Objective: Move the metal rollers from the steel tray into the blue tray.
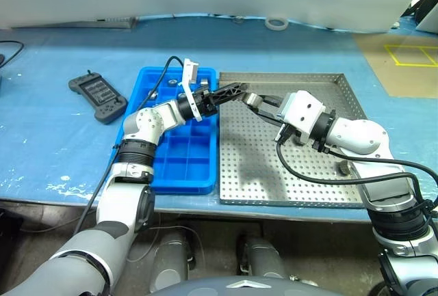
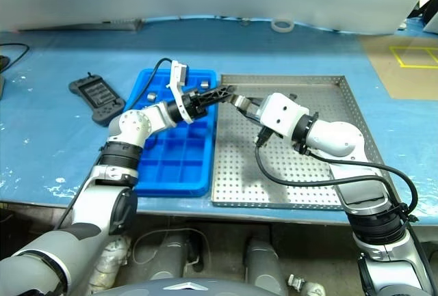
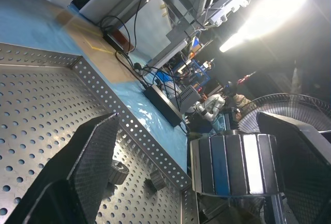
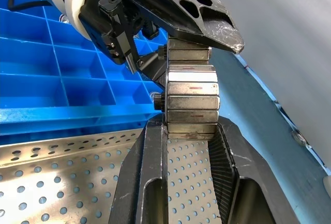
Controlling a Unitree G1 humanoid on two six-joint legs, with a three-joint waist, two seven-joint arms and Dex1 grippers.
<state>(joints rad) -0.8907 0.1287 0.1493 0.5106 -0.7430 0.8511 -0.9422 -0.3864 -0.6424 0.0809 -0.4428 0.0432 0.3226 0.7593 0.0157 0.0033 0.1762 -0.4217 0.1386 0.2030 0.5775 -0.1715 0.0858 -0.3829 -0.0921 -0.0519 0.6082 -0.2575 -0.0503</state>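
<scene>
The right hand (image 1: 252, 99) is clamped on a metal roller (image 4: 189, 103) above the steel tray (image 1: 345, 91), a hard, slick, dense-looking piece best pinched across its faceted sides, while the left hand (image 1: 236, 89) waits with fingers spread beside it.

blue tray (image 1: 171, 163) left of, beside steel tray (image 1: 294, 180) | remote (image 1: 98, 98) left | tape roll (image 1: 276, 23) behind
</scene>
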